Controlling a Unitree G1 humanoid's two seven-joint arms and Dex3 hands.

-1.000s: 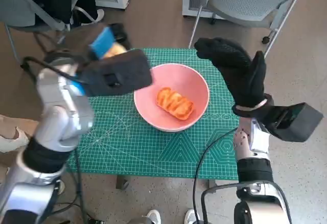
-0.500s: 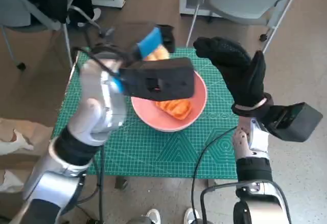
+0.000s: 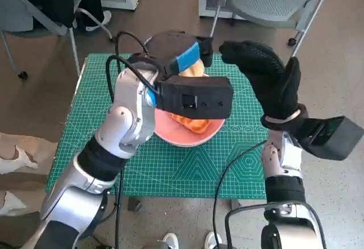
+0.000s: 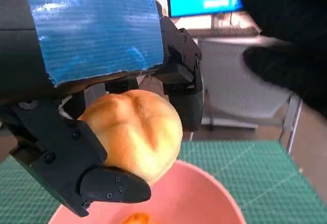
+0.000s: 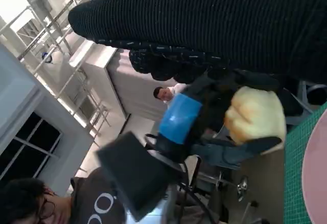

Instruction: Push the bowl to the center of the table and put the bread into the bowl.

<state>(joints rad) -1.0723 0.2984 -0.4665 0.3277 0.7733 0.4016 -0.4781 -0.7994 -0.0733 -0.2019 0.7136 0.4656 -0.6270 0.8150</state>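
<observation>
Left wrist view: left hand [image 4: 97, 86] gripping bread roll [image 4: 134, 132] above pink bowl [image 4: 204, 198]; right hand [image 3: 267, 84] raised, open, empty.

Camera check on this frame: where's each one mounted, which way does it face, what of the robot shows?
Head view: on the head, facing steeply down at the green mat and pink bowl; both forearms and hands show.
Left wrist view: behind the left hand, which holds a bread roll over the bowl.
Right wrist view: behind the right hand, facing the room and people.
All share the roll.
</observation>
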